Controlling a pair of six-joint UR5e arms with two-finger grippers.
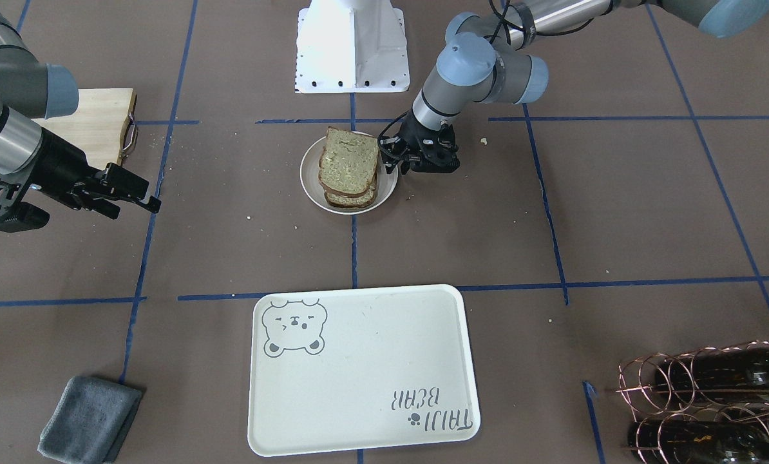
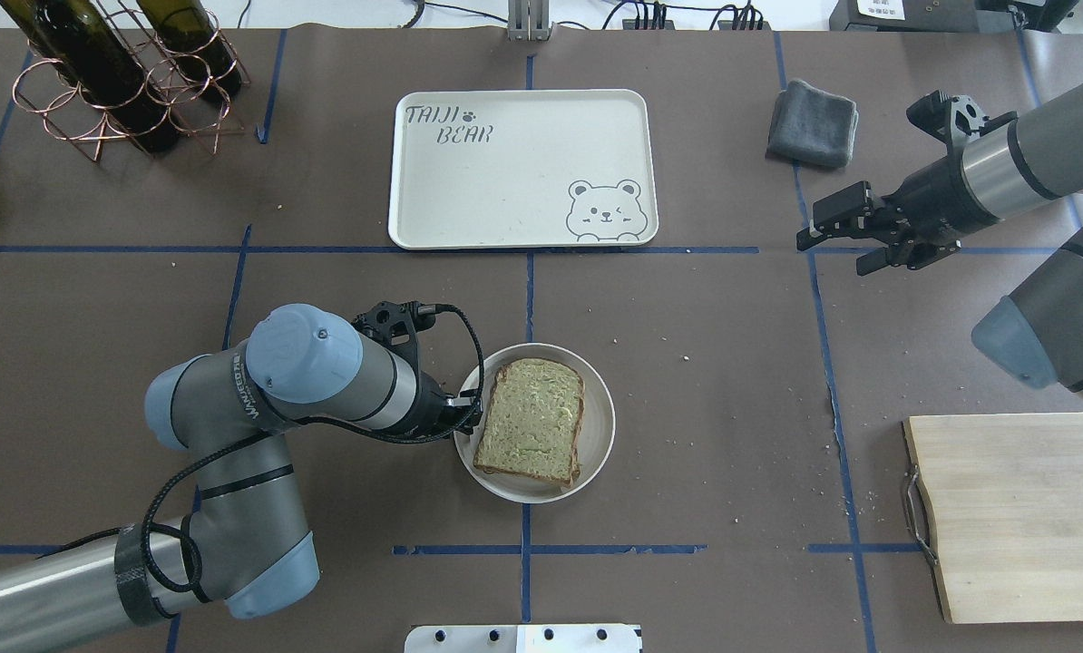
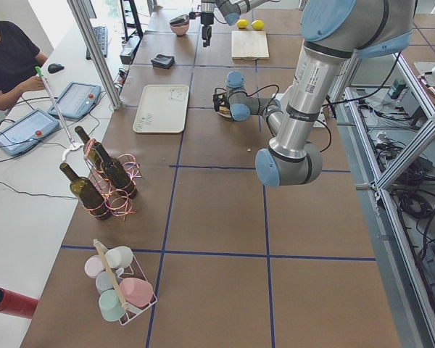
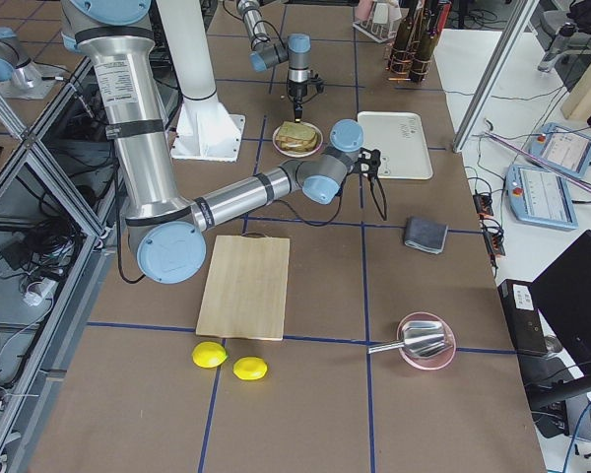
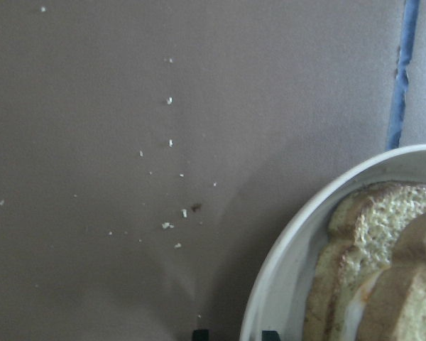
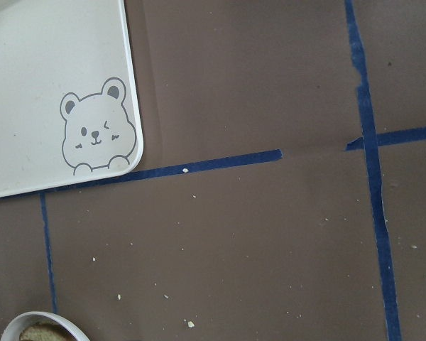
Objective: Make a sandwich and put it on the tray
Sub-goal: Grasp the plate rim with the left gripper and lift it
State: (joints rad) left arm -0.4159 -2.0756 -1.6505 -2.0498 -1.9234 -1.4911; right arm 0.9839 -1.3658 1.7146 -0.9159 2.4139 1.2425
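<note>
Left wrist view: a white layer between the sandwich [image 5: 373,238] slices is shown, hidden overhead.
Sandwich: stacked on the plate [image 2: 600,426], just beside the left claw [image 1: 394,162]; tray [image 2: 505,181] well apart.
Left claw: empty; whether it is closing cannot be told.
Right claw [image 2: 845,240]: released.

**Single legible wording: "TAIJI BEAR"**

Printed in grey lettering [image 2: 449,125], "TAIJI" above "BEAR", with a small paw mark after the first word. Set in one corner of the cream tray [image 2: 523,172], well apart from the left gripper [image 2: 463,410] and straight out beyond it. Upside down in the front-facing view. Small print along the left arm [image 2: 249,399]: too blurred to read.
</note>
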